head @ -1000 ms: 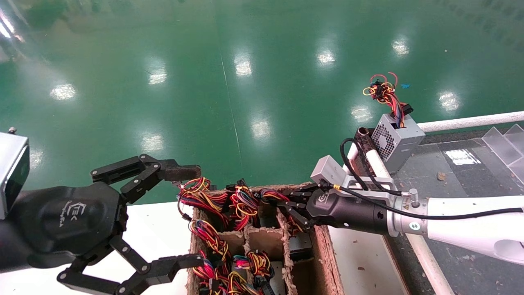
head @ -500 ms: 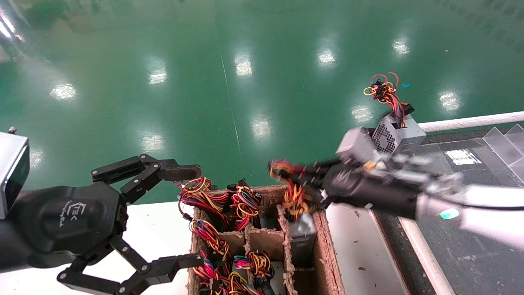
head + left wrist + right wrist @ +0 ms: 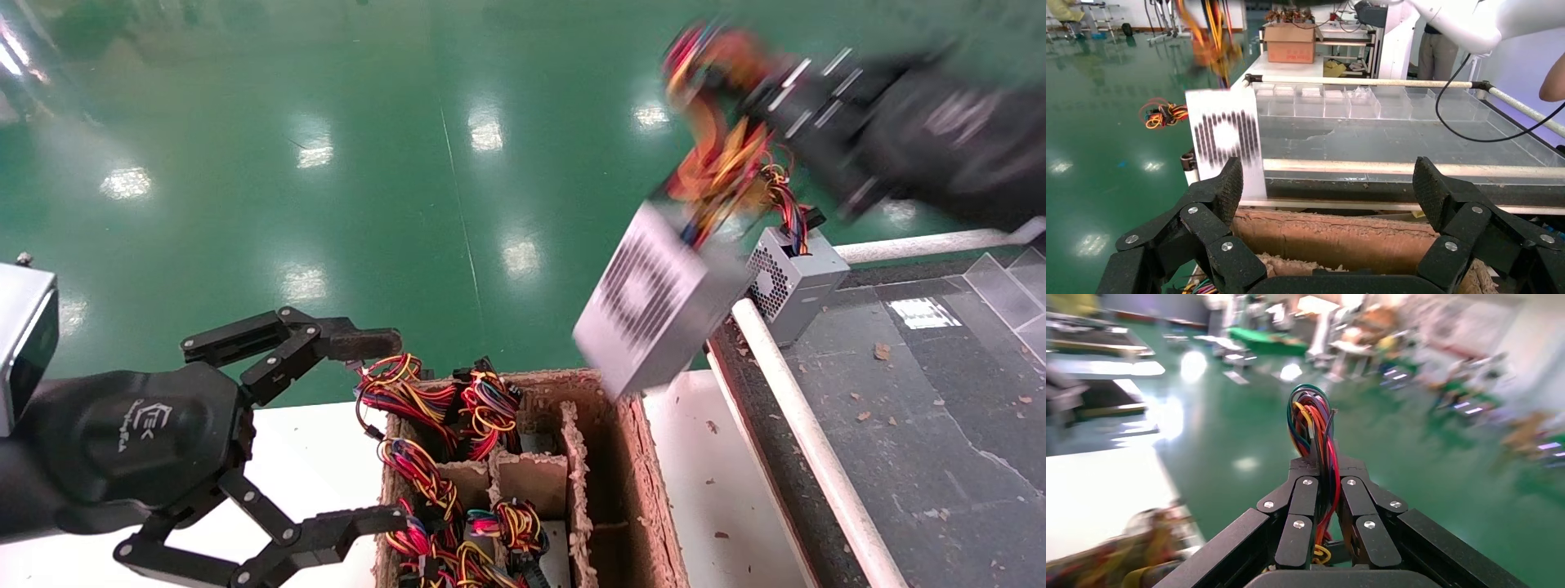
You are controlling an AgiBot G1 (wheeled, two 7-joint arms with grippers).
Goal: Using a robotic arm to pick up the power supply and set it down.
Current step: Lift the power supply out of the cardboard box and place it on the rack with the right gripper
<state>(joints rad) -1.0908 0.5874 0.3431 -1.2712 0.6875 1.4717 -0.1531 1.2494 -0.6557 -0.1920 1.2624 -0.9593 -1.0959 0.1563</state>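
A: Entry, right side. Where is the right gripper (image 3: 756, 86)?

B: High in the air, above the far end of the cardboard box (image 3: 645, 482) and out over the green floor (image 3: 409, 163). In the right wrist view its fingers (image 3: 1300, 508) are clenched on the wire bundle (image 3: 1315, 429), red, yellow, orange and blue strands pinched between the two pads.

A: And the power supply (image 3: 654, 306)?

B: Hanging free below that gripper by its wires, tilted, with the perforated vent face turned toward the head camera. Its lower corner sits just above the box's far right corner; I cannot tell whether it touches the rim. The left wrist view shows the same grey case (image 3: 1226, 141) with the vent grid, suspended in front of the white rail (image 3: 1413, 166).

A: The other grey unit?

B: The second power supply (image 3: 793, 278) stands upright at the far left corner of the dark conveyor surface (image 3: 915, 392), beside the white rail (image 3: 805, 441), thin red loops at the top of its wires. It is just behind the hanging one, apart from it.

A: Left side?

B: The left gripper (image 3: 343, 433) is parked over the white table (image 3: 302, 465) at the box's left side, fingers spread wide and grasping nothing. The left wrist view confirms both fingertips (image 3: 1438, 190) well apart above the box's rim.

A: Box contents?

B: Cardboard dividers; the left-hand compartments hold more wire bundles (image 3: 433, 416). The rightmost far compartment shows only dark interior.
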